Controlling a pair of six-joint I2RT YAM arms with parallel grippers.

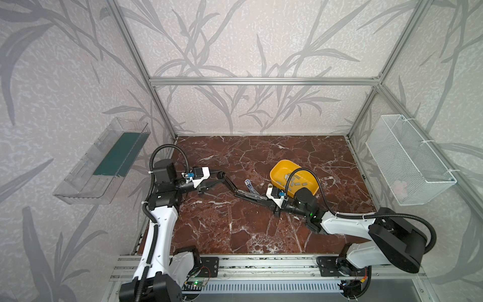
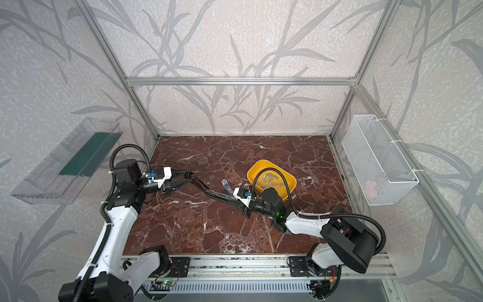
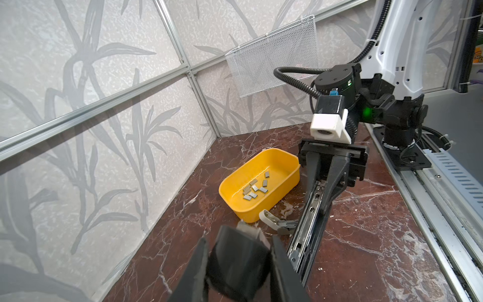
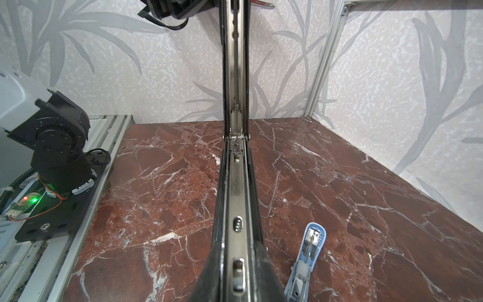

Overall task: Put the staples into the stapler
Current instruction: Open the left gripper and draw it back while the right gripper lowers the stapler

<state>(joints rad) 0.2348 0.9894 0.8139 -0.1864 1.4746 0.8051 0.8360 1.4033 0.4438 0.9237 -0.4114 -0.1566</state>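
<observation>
At the marble tabletop point(image 1: 235, 230) left gripper point(image 1: 220, 176) and right gripper point(image 4: 237, 251) clench the black stapler point(image 1: 228, 181) open, staples point(image 1: 296, 180) wait in the yellow tray point(image 1: 274, 174) at two o'clock, so next one should release and pinch a strip.

Staples point(image 3: 253, 189): small flat grey strips, scattered loose in yellow tray point(image 3: 261, 164). Long black stapler point(image 4: 236, 188) is swung open into a V, metal magazine channel exposed, near the tray.
</observation>
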